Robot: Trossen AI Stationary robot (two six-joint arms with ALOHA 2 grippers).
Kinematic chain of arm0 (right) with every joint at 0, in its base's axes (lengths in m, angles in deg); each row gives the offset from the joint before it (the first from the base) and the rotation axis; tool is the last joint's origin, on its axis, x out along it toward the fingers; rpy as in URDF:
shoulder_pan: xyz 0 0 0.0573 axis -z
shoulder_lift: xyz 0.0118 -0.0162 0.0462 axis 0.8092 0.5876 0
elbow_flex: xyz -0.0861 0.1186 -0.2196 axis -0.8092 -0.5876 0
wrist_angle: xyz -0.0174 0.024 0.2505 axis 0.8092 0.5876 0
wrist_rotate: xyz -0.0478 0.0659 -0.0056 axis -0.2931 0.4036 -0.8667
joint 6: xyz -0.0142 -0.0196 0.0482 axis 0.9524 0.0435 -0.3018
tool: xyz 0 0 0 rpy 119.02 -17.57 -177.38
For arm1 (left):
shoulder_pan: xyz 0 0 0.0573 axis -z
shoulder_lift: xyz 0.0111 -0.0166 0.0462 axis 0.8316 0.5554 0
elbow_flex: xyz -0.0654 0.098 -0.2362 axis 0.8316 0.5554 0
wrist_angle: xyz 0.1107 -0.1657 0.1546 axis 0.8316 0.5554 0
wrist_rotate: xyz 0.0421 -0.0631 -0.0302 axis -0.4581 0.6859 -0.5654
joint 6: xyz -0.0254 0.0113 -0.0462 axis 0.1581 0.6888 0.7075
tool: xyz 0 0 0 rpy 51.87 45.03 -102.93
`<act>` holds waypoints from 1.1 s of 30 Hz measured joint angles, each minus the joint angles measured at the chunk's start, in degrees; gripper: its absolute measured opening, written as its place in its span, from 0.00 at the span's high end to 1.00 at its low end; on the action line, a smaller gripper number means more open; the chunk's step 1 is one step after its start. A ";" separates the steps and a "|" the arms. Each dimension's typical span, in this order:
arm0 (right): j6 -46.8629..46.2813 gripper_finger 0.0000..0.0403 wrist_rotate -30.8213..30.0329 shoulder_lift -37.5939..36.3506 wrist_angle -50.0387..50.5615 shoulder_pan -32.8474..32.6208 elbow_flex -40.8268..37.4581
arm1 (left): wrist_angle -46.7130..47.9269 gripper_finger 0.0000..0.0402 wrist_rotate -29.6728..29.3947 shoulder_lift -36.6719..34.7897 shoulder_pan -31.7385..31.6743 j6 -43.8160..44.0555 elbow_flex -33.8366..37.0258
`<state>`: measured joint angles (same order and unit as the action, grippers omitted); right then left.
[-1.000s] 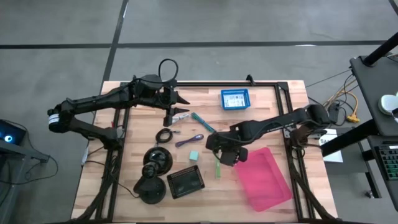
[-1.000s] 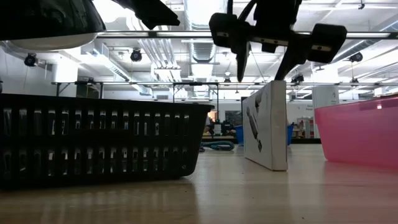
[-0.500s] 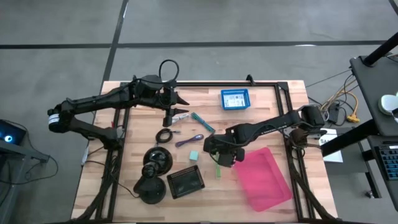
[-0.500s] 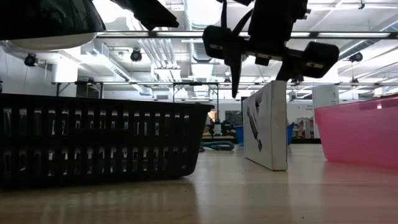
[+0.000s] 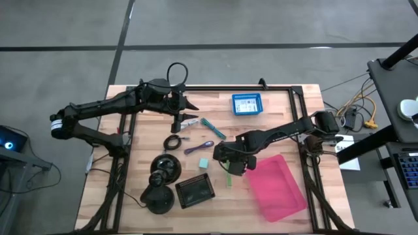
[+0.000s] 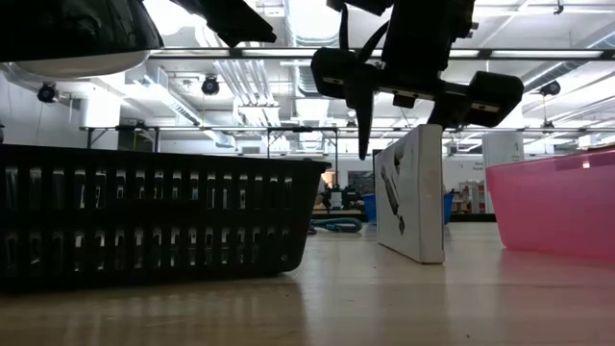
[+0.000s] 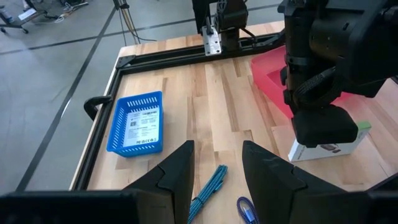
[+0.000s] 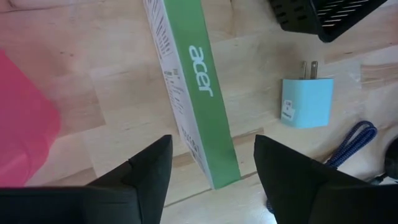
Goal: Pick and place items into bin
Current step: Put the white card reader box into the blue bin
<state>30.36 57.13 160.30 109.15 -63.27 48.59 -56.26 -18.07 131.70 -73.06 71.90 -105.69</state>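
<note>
Hovering over green acer box [image 8: 198, 93] beside pink bin [image 5: 277, 186]: right gripper [image 5: 234, 161], jaws wide, nothing held. Bin looked empty. Left on table: blue charger cube [image 5: 204, 162], purple cable [image 5: 199, 147], teal cable [image 5: 212, 128], black cable [image 5: 172, 141]. Parked farther back: left gripper [image 5: 180, 112], jaws parted, empty.

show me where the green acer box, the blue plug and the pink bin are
Green box [image 8: 198, 93]: right wrist view, on its green edge by the acer logo.
Blue plug [image 8: 306, 102]: right wrist view, middle of its pale blue body.
Pink bin [image 5: 292, 199]: high view, on its rim.
</note>
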 joint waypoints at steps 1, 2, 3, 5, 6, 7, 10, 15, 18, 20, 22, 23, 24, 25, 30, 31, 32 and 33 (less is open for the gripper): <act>0.00 0.49 0.09 0.00 -0.02 0.00 0.00 | -0.01 0.70 0.00 0.00 0.02 0.00 0.00; 0.06 0.50 0.17 0.00 -0.02 0.00 -0.02 | -0.02 0.70 0.00 0.00 0.00 0.00 0.00; 0.17 0.51 0.18 0.00 0.02 0.00 -0.07 | -0.02 0.70 0.00 0.00 0.00 0.00 0.00; 0.20 0.52 0.20 0.00 0.02 0.00 -0.09 | -0.02 0.70 0.00 0.00 0.01 0.00 0.00; 0.20 0.53 0.20 0.00 0.02 0.00 -0.09 | -0.02 0.70 0.00 0.00 0.00 0.00 0.00; 0.22 0.54 0.22 0.00 0.01 0.00 -0.14 | -0.02 0.70 0.00 0.00 0.01 0.00 0.00; 0.33 0.57 0.66 0.00 0.02 0.00 -0.53 | -0.04 0.70 0.00 0.00 0.01 -0.02 0.00; -0.08 0.61 0.79 0.00 0.00 0.02 -1.09 | -0.04 0.70 0.00 0.00 0.01 -0.02 0.00; -1.48 0.65 0.77 0.00 0.00 0.00 -1.11 | -0.06 0.70 0.01 0.00 0.00 -0.02 0.00; -2.01 0.68 0.75 0.00 0.00 0.00 -1.11 | -0.06 0.70 0.00 0.00 0.01 -0.02 0.00; -2.05 0.71 0.69 0.02 0.01 0.02 -1.11 | -0.06 0.70 0.00 0.00 0.00 -0.02 0.00; -2.05 0.73 0.68 0.02 0.03 0.01 -1.11 | -0.06 0.70 0.00 0.00 0.00 -0.02 0.00; -2.05 0.75 0.63 0.02 0.04 0.00 -1.11 | -0.06 0.70 0.00 0.00 0.00 -0.02 0.00; -2.07 0.77 0.61 0.02 0.04 0.00 -1.11 | -0.06 0.70 0.02 0.00 0.00 -0.02 0.00; -2.95 0.87 0.49 0.02 0.67 0.02 -1.09 | -0.06 0.70 0.00 0.00 0.00 -0.02 0.00; -3.92 0.88 0.25 0.02 0.88 0.00 -1.05 | -0.06 0.70 0.00 0.00 0.01 -0.02 0.00; -5.37 0.90 -0.03 0.02 0.95 0.00 -0.99 | -0.06 0.70 0.00 0.00 0.00 -0.02 0.00; -7.09 0.91 -0.43 0.02 0.97 0.00 -0.90 | -0.06 0.70 -0.09 0.00 0.00 -0.02 0.00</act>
<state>23.27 56.70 160.33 110.12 -63.27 47.70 -56.32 -18.16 131.70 -73.06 71.87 -105.69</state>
